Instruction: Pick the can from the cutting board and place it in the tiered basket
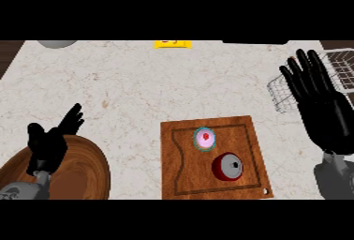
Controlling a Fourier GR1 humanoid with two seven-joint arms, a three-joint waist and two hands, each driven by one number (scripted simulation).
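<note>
Can (227, 167) — short red metal cylinder with grey lid, upright on brown wooden cutting board (181, 161); likely rigid, light, slick-sided, best taken round its wall. Left hand (48, 140) open over round wooden bowl (83, 176). Pink-frosted cupcake (204, 138) beside can. Right hand (321, 101) spread before wire tiered basket (278, 91) — holding nothing.

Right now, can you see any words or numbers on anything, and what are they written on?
Yellow packet at the far edge of the counter: it has a small reddish mark, too blurred to read.
Red can on the cutting board: no words show on its top.
Cupcake on the cutting board: no words, just pink icing with a red dot.
Nothing else carries text, so no word or number can be read.
</note>
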